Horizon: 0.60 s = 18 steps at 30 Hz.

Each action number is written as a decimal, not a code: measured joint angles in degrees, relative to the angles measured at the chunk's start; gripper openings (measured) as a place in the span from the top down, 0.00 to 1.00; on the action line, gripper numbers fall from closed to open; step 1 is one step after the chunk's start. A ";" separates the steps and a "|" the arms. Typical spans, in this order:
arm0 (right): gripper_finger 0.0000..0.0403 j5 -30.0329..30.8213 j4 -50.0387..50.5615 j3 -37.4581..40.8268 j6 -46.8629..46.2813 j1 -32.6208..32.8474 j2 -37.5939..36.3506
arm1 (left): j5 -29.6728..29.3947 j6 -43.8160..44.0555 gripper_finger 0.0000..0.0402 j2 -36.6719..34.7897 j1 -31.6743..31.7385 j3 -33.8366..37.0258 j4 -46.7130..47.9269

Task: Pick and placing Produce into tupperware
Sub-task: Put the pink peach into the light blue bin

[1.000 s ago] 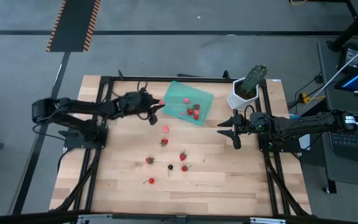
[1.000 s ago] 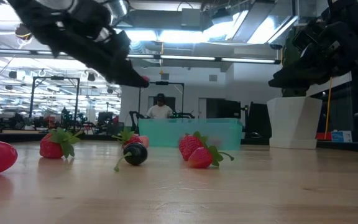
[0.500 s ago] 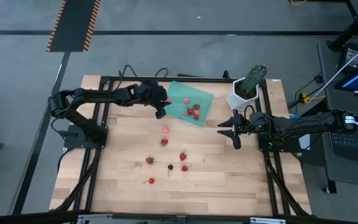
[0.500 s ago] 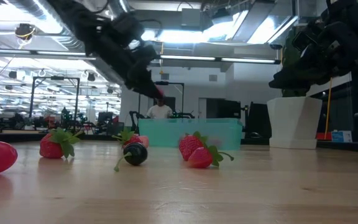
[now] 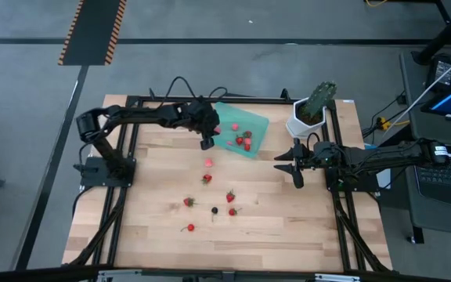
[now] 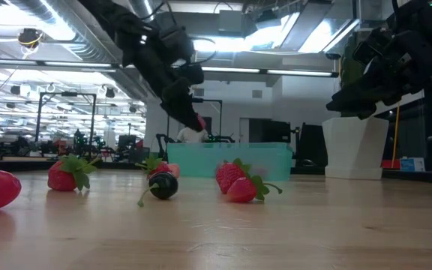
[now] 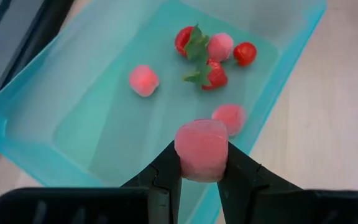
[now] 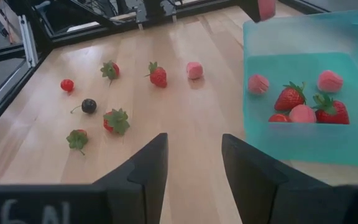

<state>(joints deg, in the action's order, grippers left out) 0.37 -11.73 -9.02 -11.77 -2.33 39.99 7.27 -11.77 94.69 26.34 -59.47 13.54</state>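
My left gripper [image 5: 211, 131] hangs over the near-left part of the teal tupperware [image 5: 250, 124], shut on a pale pink berry [image 7: 202, 149]. The low view shows that gripper [image 6: 193, 121] above the tupperware's wall [image 6: 276, 160]. Inside the tupperware lie several berries [image 7: 207, 57], red and pale pink. Several more rest on the wood: a pink one [image 5: 208, 163], red strawberries [image 5: 230, 196] and a dark one [image 5: 214, 210]. My right gripper [image 5: 292, 163] waits open near the table's right side, by the white pot; its wrist view [image 8: 194, 168] shows the gap between its fingers. My left gripper pinches the pale pink berry by its two opposite sides [image 7: 185, 163] between its two fingertips [image 7: 166, 169]. The fingers come slanting down from the table's left side. The berry is lifted clear, above the tupperware's floor.
A green cactus-like plant in a white pot [image 5: 308, 117] stands at the far right corner. Black frame rails [image 5: 124, 196] run along the table's left and right sides. Bare wood [image 5: 288, 227] lies at the near right.
My left gripper has carried the pink berry toward the table's right, from beside the tupperware's left edge to over its inside, and has sunk a little. The arm has stretched out farther. The berries on the table and my right arm have kept still.
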 joint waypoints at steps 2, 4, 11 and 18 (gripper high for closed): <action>0.62 0.00 -0.01 0.00 -0.02 -0.01 0.00 | 0.39 -0.61 0.82 1.44 0.08 -0.65 0.39; 0.62 0.01 -0.02 0.00 -0.02 0.00 0.00 | 0.61 -0.85 0.82 2.85 0.08 -1.32 0.69; 0.62 0.01 -0.07 0.00 -0.02 -0.02 0.00 | 0.35 -1.02 0.83 5.36 1.27 -2.64 2.01; 0.62 0.01 -0.10 0.00 -0.01 -0.01 0.00 | 0.41 -0.98 0.83 5.32 2.19 -2.64 3.98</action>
<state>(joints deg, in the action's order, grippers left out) 0.38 -11.82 -9.02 -11.78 -2.34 39.99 7.68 -12.75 100.01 28.53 -62.11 17.52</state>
